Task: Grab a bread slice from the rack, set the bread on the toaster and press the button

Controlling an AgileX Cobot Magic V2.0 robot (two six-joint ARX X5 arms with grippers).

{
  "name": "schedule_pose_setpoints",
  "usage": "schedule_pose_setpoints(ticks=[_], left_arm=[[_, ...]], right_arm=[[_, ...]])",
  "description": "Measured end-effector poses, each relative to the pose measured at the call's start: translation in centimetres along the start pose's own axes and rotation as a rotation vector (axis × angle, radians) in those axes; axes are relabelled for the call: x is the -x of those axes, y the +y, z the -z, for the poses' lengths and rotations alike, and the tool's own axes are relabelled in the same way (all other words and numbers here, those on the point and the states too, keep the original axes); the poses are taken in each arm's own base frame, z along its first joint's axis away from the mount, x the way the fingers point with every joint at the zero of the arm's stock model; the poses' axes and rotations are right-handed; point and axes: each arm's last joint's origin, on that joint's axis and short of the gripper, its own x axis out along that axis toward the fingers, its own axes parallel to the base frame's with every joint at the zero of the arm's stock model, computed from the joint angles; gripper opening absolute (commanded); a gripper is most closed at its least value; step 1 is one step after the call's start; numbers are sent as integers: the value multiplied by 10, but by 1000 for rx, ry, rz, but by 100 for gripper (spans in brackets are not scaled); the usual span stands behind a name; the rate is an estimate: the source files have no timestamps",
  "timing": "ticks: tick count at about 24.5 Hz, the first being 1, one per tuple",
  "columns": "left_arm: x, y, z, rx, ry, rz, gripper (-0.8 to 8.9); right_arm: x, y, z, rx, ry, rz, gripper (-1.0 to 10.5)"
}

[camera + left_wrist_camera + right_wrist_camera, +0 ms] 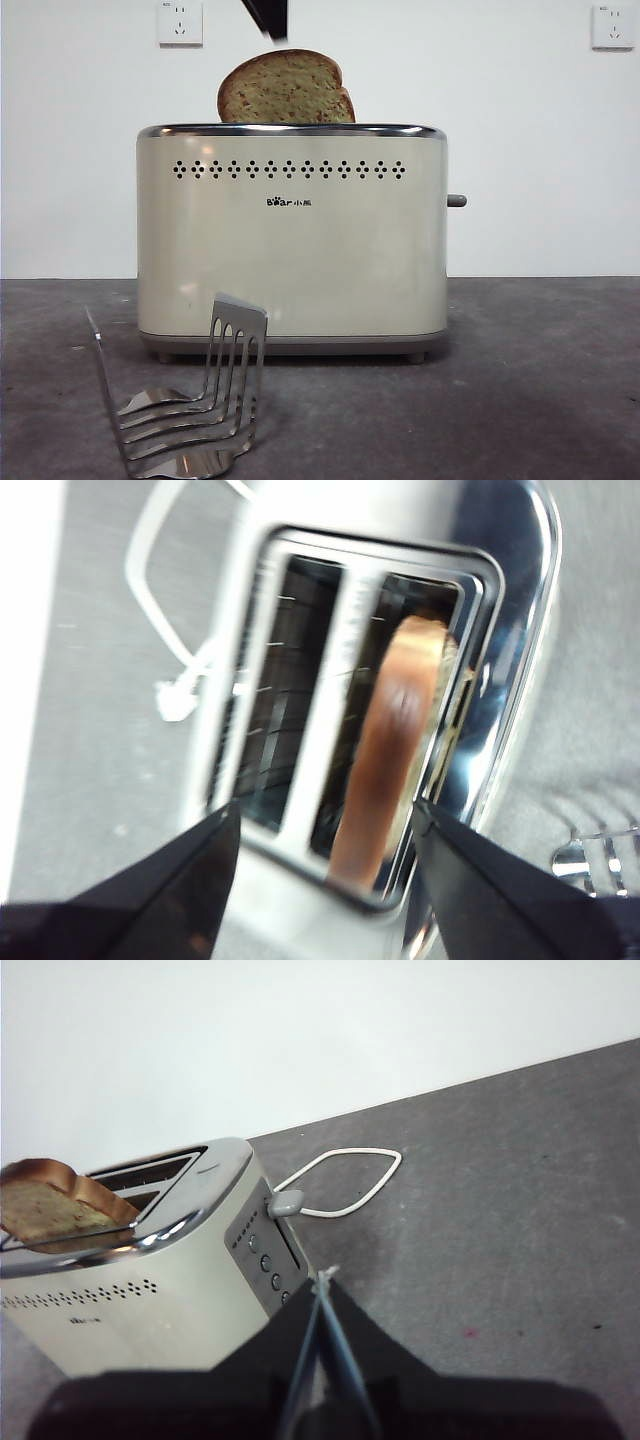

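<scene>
One slice of bread (286,88) in one toaster (292,245).

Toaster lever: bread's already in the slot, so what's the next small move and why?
Probably bring the right gripper, jaws closed, toward the button and press it down. The slice of bread stands in a slot of the toaster with its top well above the rim, and the lever sits high. The left gripper hangs open above the slots, holding nothing.

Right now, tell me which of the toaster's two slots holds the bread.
The slice of bread stands in the toaster's slot nearer the front camera and the rack, below the left gripper; the far slot is empty.
</scene>
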Motion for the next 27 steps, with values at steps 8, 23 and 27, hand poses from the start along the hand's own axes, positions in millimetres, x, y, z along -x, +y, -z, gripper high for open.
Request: schedule_pose_setpoints(ticks=[8,23,27], left_arm=[[52,1,27,159,-31,-14,8],[162,-6,90,565,-371,54,-9],[178,-9,103,616,-420,54,-9]], right_arm=[[0,-2,9,-374,92,25,-2],[-69,-4,-12,-539,324,-310,-7],[-104,-11,-16,-589,446,-337,-7]])
